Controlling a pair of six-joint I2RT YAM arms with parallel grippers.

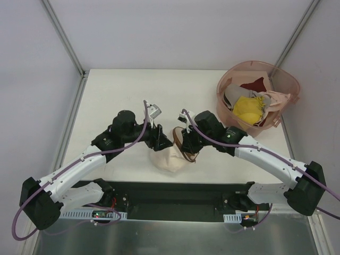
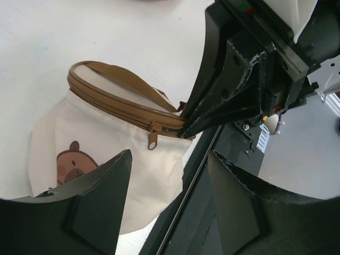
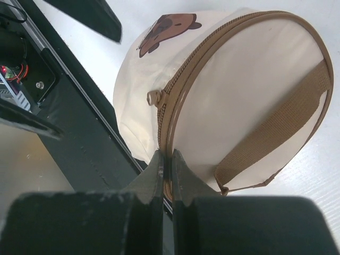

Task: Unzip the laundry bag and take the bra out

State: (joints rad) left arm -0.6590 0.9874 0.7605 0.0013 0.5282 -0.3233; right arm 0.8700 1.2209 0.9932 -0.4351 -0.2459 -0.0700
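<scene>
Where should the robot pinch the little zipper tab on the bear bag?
Pinch the small brown pull tab where it dangles free below the zipper trim, over the laundry bag wall. The open left gripper faces it; the right gripper pins the trim.

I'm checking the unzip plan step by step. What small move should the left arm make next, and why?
Probably ease the left gripper forward onto the zipper pull and close on it. The right gripper is shut on the brown trim of the laundry bag, steadying it; the zipper looks closed, and the open left gripper faces the pull.
</scene>
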